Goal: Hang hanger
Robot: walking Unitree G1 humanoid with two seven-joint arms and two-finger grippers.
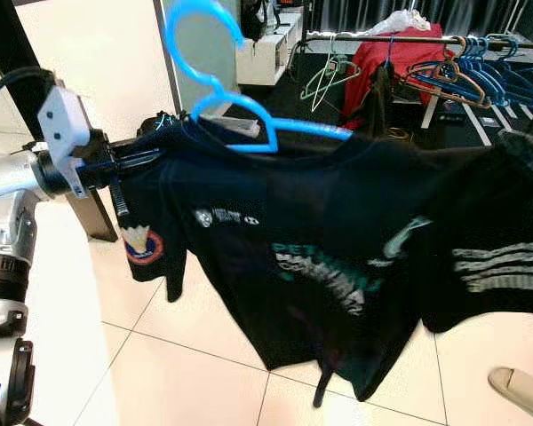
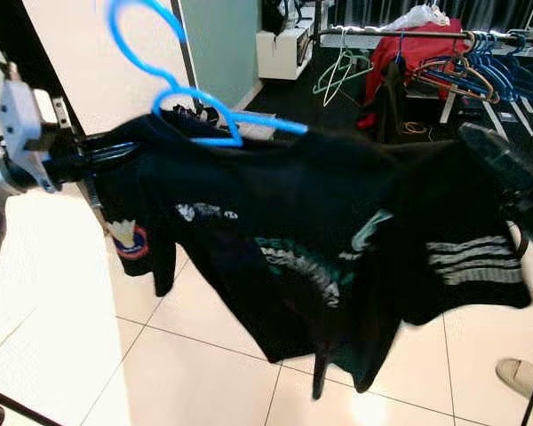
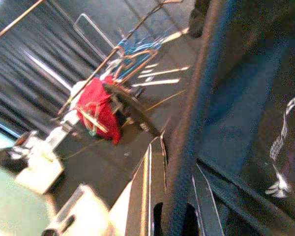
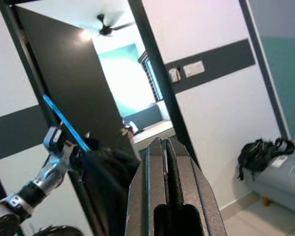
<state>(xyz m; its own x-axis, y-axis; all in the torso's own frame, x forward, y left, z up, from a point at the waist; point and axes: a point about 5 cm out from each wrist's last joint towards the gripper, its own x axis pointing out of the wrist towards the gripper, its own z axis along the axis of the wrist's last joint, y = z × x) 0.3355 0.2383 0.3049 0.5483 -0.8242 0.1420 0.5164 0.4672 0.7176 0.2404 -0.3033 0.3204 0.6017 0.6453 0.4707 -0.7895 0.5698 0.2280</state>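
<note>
Your left gripper (image 1: pixel 115 164) pinches the blue hanger (image 1: pixel 240 124); the right gripper's (image 4: pixel 167 162) fingers are pressed together. The shirt (image 1: pixel 338 257) could slide off before the rail (image 1: pixel 409 39).

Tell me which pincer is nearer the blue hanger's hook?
Left. The left pincer grips the shirt's shoulder just beside the hook; the right pincer holds the far sleeve end.

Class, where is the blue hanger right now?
In the left eye view the blue hanger is up at the upper left, carrying a black T-shirt, with the left gripper at its left end. The clothes rail stands farther back.
</note>
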